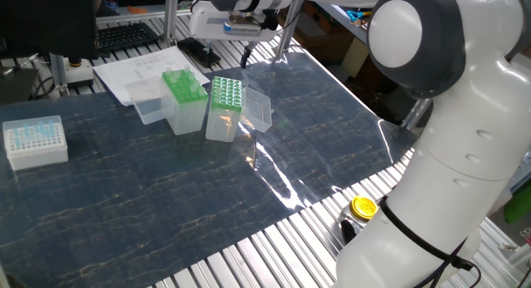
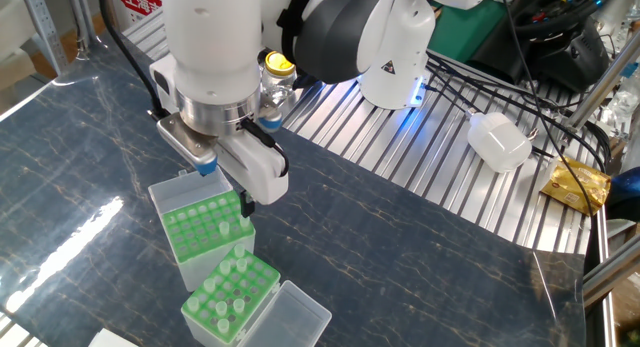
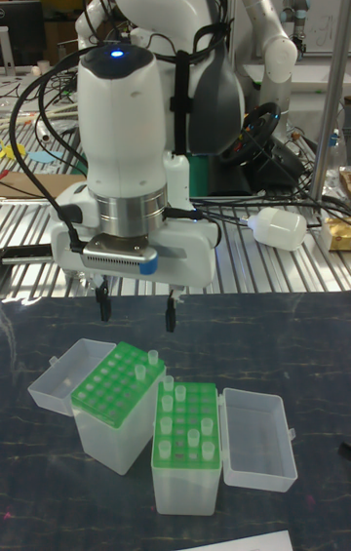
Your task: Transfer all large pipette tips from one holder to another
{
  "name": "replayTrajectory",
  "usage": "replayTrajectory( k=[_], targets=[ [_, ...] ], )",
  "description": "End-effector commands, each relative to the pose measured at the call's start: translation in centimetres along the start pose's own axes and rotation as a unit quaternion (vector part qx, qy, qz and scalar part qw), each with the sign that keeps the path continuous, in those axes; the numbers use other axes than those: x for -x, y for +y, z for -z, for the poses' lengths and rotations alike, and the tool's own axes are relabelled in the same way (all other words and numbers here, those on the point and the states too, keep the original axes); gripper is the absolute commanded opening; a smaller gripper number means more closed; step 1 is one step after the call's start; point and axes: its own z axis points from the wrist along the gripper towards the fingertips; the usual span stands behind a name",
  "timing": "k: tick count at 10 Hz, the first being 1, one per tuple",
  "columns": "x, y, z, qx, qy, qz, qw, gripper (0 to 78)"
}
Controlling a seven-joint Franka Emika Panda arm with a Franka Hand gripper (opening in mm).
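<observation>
1. Gripper hangs above the two green tip racks, fingers spread wide, nothing between them; both dark fingertips clear of the racks.
2. In the tall fixed view one fingertip sits above the back edge of the left green rack, the other above the gap toward the right green rack.
3. Left green rack: mostly bare holes, one or two large pipette tips standing at its corner nearest the right green rack. Its clear hinged lid is open, on the side away from the right green rack.
4. Right green rack: touching or just beside the left green rack, holds several scattered large tips, upright; exact count too small to tell. Its clear lid lies open on the side away from the left green rack.
5. In the other fixed view the gripper is over the edge of the rack nearer the arm, and the second rack with more tips is just beside it.
6. In one fixed view the gripper is above and behind the two racks; paper sheets lie just behind the racks.
7. White box of small pale-blue tips sits well apart from the green racks, on the dark table mat.
8. Yellow-capped bottle is well away from the racks, by the robot base.
</observation>
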Motion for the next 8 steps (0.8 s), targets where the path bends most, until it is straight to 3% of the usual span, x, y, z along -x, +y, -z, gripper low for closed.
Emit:
replayTrajectory(
  k=[1,5,8],
  targets=[
    [-0.2,3.5,0.2,-0.009,0.025,-0.091,0.9955,77.4],
    [-0.3,4.6,0.1,-0.010,0.025,-0.115,0.9930,77.4],
    [-0.5,6.5,0.0,-0.011,0.024,-0.151,0.9881,77.4]
  ],
)
